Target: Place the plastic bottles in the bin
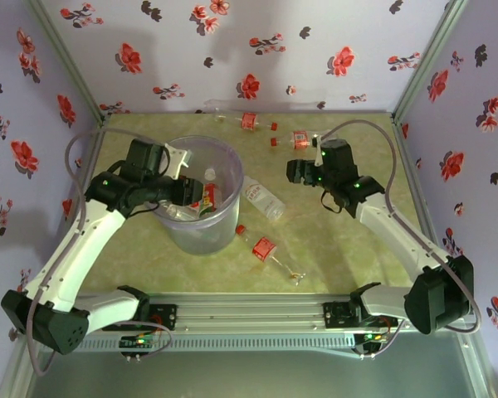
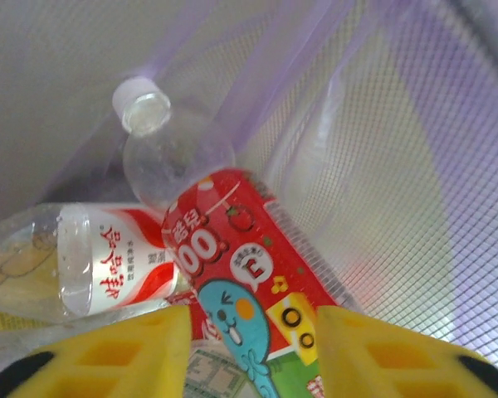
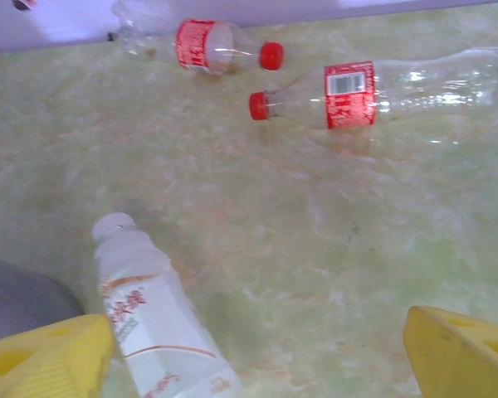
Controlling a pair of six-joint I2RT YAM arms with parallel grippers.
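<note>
Down inside the bin (image 1: 232, 178) at 9 o'clock with the left gripper (image 2: 253, 348), flanking a red bottle (image 2: 249, 274) (clamped or loose, hard to say). Wide open and empty on the right gripper (image 3: 257, 348), white bottle (image 3: 149, 323) at 7 o'clock.

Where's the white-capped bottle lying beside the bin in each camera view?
Top external: white-capped bottle lies mid-table, just right of the bin.
Right wrist: lower left, cap toward the top.
Left wrist: inside the bin, other bottles.
Shared landmark: two red-capped bottles by the far wall.
</note>
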